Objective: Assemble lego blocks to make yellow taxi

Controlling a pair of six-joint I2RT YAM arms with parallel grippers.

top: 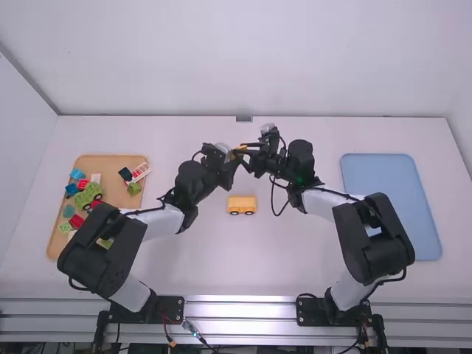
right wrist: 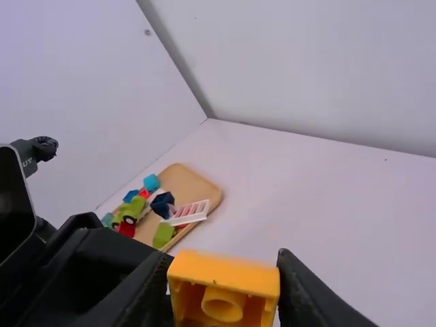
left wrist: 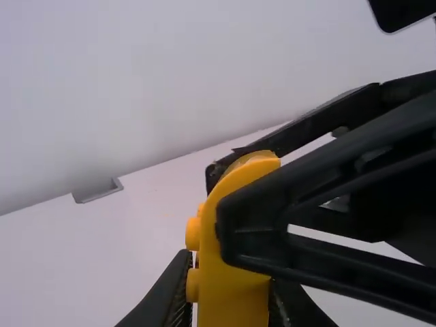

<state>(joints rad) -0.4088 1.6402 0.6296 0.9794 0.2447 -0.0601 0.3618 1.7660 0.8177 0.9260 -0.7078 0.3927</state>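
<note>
If judged by colour, count the green toy vehicle [top: 88, 196], red block [top: 76, 220] and white grille piece [top: 140, 172] as spares, grouped at far left on the wooden tray [top: 110, 164], clear of the building spot. Next, to the right of these, find the left gripper [left wrist: 228, 274] closed down to a block's width, pinching the lower end of the yellow block [left wrist: 235, 303] above the table [top: 280, 254]. See the studs [left wrist: 193, 234] turned sideways in the left wrist view, and so not facing as needed for stacking. Nearly below, find the yellow wheeled base [top: 242, 206] standing upright on the table, apart from both grippers: probably parked there, top free, to take the block. Just beyond the block, meet the right gripper [right wrist: 223, 264], likewise narrowed, with fingers on opposite sides of the same block, hollow underside toward the right wrist camera. Likely gripped at both ends for a handover or a better turn of the block; cannot tell which way to pass. Needs one firm grip before the other lets go, or else risks a tilt or a drop onto the base. At far right, note the blue tray [top: 391, 199], perhaps meant for the finished taxi.
</note>
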